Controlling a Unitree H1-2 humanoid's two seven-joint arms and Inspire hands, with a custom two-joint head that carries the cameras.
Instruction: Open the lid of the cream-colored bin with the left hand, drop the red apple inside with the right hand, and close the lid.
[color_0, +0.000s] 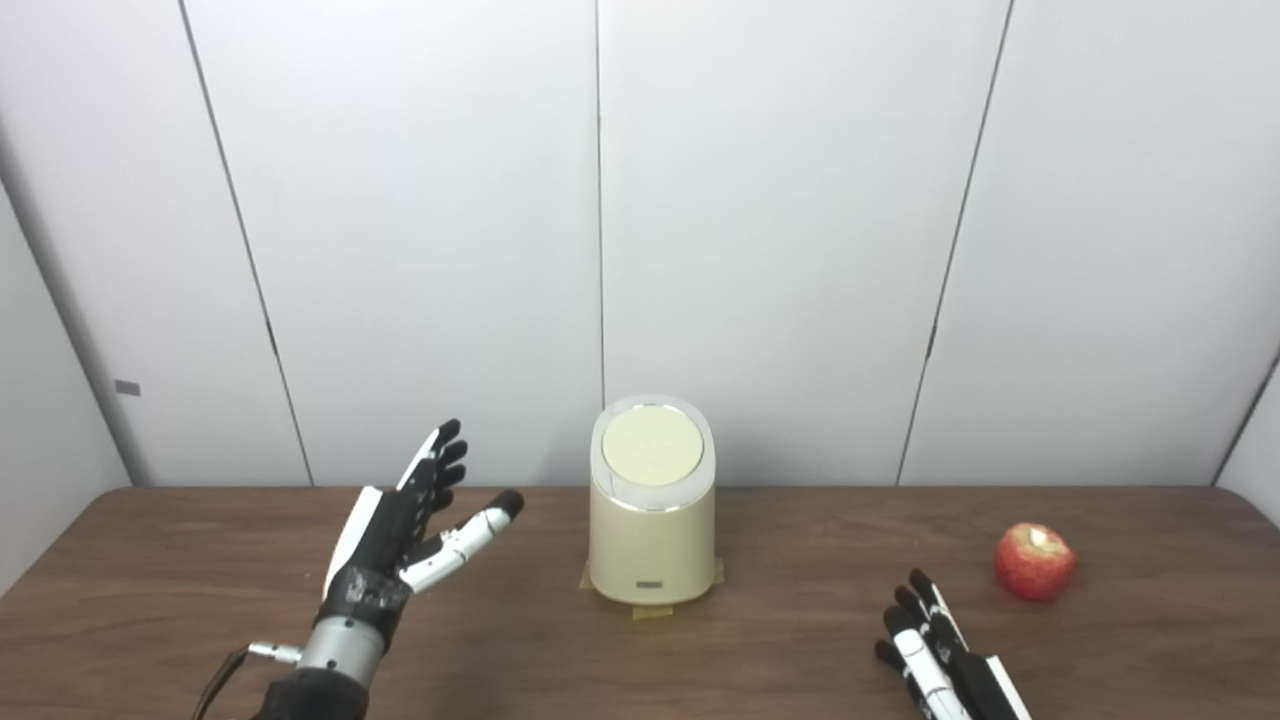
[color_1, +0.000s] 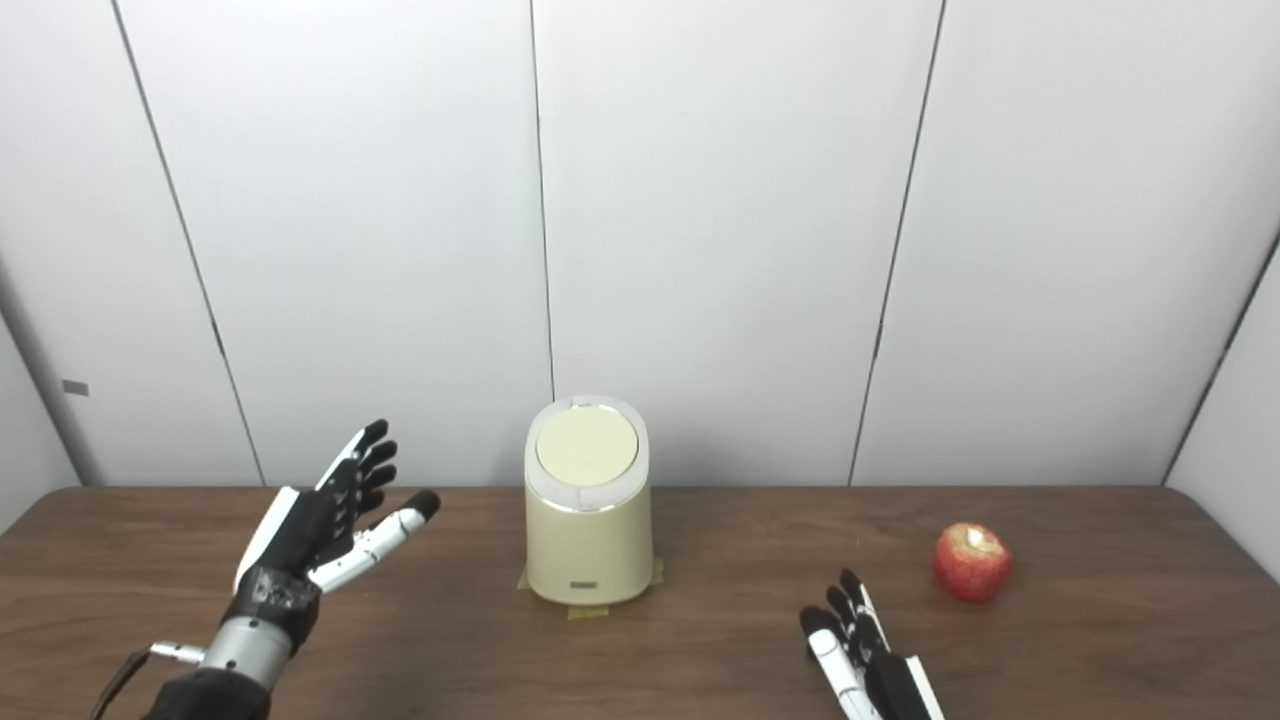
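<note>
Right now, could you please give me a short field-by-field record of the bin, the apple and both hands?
bin: cream-colored bin upright at table centre, on yellowish tape patches
lid: lid closed, nothing touching it
apple: red apple on the table, right of the bin, pale patch on top
left hand: left hand raised left of the bin, fingers spread, holding nothing
right hand: right hand low at the front edge, near the apple but apart from it, holding nothing
task stage: no step done yet

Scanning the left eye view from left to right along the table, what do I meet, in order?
left hand → cream-colored bin, lid down → right hand → red apple.
</note>
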